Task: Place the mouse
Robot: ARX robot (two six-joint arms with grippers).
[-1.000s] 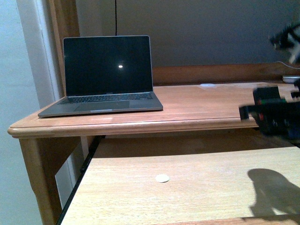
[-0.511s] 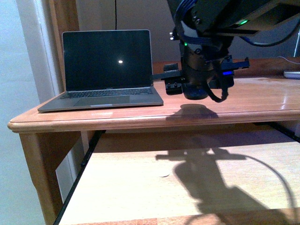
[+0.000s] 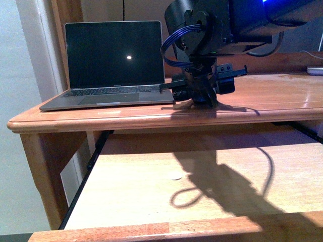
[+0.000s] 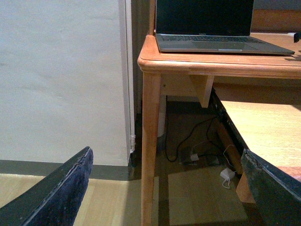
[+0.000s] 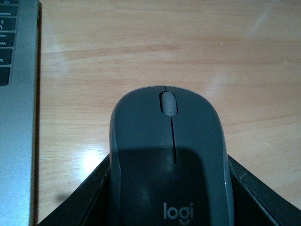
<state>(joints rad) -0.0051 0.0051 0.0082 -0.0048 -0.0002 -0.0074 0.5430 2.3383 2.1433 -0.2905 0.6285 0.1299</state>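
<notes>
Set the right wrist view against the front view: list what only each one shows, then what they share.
Only the right wrist view: the scroll wheel and logo of the mouse held between the fingers of the right gripper. Only the front view: the laptop screen, the right arm, the pull-out shelf and a small white disc on it; the mouse is only partly seen there. Both: the mouse, the laptop's base and the wooden desk top, with the gripper just beside the laptop.
</notes>
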